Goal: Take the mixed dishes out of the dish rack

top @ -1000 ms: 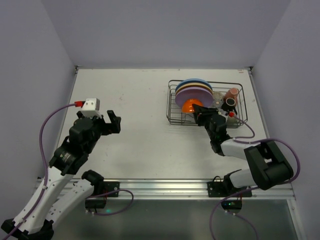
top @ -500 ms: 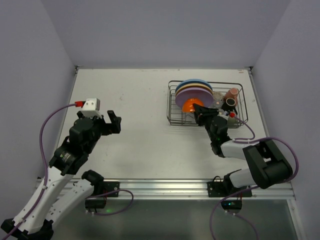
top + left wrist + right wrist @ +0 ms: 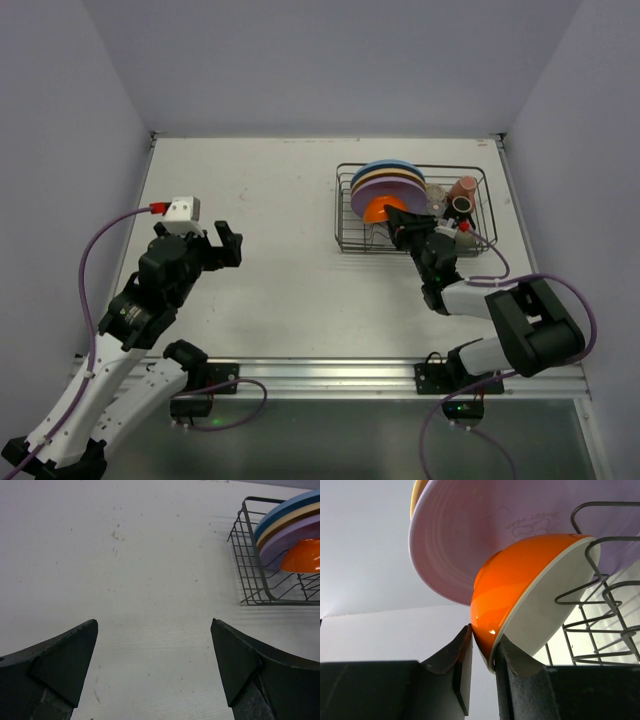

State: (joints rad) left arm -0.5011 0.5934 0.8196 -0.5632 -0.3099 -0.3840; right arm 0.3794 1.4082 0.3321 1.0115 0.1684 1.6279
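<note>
Left gripper (image 3: 224,246) hangs high over the white table (image 3: 280,190) at about nine o'clock on the tabletop. Its two dark fingers (image 3: 65,655) are spread wide with nothing between them. From its own camera there is only bare surface under the gap, and the dish rack (image 3: 248,575) sits well apart, up at two o'clock.

Moving across, the dish rack (image 3: 341,210) stands at roughly one o'clock on the table, a dark wire basket. Three plates stand on edge in its left half, packed face to face: a blue plate (image 3: 385,164) farthest back, a tan plate (image 3: 385,173) next, and a lilac plate (image 3: 385,184) nearest. The orange bowl (image 3: 379,209), white inside, leans tilted on its edge against the lilac plate (image 3: 450,545).

The right gripper (image 3: 399,224) comes at the rack from its six o'clock side and has the bowl's rim pinched. In the wrist view one finger (image 3: 455,655) presses the orange outside and the other the white inside of the orange bowl (image 3: 520,580), with rack wires (image 3: 590,605) at three o'clock.

At the rack's right end sit small mugs (image 3: 464,187), hard to tell apart.
</note>
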